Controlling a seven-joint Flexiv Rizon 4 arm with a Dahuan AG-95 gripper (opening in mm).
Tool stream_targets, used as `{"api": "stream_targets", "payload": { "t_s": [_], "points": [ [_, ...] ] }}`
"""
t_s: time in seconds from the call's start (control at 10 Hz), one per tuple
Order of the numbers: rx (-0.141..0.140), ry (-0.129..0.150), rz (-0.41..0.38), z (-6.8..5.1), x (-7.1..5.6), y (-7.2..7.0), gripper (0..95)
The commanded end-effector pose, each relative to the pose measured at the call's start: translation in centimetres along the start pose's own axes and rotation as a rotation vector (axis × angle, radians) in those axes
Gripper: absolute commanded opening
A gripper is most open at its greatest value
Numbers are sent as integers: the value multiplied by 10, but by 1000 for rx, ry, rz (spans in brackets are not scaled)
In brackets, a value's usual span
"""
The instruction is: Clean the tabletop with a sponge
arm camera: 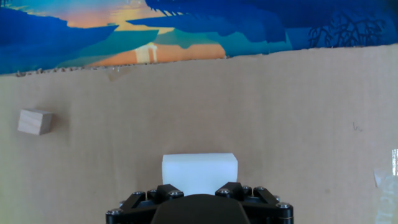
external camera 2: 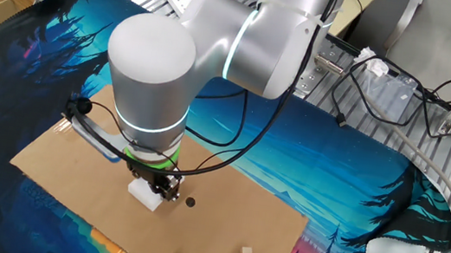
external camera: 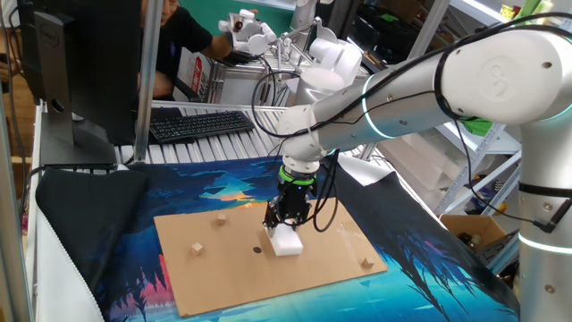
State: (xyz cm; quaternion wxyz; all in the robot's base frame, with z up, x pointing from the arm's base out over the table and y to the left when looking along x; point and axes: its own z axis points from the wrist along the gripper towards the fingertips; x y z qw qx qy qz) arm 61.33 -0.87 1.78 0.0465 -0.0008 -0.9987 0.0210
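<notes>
The white sponge (external camera: 287, 240) rests on the brown cardboard tabletop (external camera: 223, 277), near its middle. It also shows in the other fixed view (external camera 2: 145, 194) and in the hand view (arm camera: 199, 172). My gripper (external camera: 284, 227) is shut on the sponge from above and presses it to the board. A small dark dot (external camera: 256, 249) lies just beside the sponge; it also shows in the other fixed view (external camera 2: 190, 201). The fingertips are hidden behind the gripper body in the hand view.
Small tan wooden cubes lie on the board: one (external camera: 221, 218), another (external camera: 196, 249), a third near the right edge (external camera: 366, 263); one shows in the hand view (arm camera: 34, 122). A blue-teal printed mat (external camera: 429, 268) lies under the board. A keyboard (external camera: 198, 123) and monitor stand behind.
</notes>
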Motion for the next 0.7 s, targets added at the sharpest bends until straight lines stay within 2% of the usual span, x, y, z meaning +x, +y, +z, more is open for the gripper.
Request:
{"api": "stream_targets", "payload": {
  "t_s": [0.1,0.3,0.4,0.7],
  "points": [
    [-2,5,-7,0,0,0,570],
    [2,10,-2,0,0,0,570],
    [14,15,-2,0,0,0,570],
    [19,17,4,0,0,0,570]
  ]
}}
